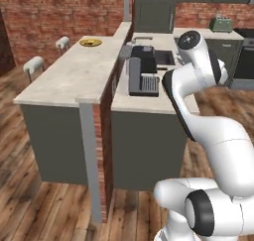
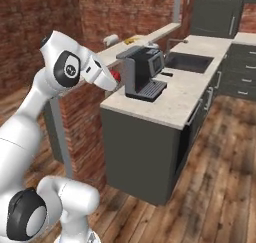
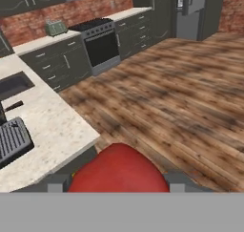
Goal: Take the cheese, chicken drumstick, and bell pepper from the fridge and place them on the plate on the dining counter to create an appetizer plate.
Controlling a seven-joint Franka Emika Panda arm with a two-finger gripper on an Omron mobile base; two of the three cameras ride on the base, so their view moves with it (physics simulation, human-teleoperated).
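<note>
We hold the pepper (image 3: 118, 170) clamped in our gripper (image 2: 114, 79) just off the counter (image 1: 74, 74) edge beside the coffee machine (image 2: 142, 72), open wood floor (image 3: 181, 88) alongside, the plate (image 1: 91, 42) far down the counter.

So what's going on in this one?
The white arm's end effector is holding the bell pepper, a red lump between its fingers, beside the coffee machine on the kitchen counter. The plate sits at the far end of the dining counter, with something small on it that is too tiny to identify. The pepper hasn't reached the plate yet.
</note>
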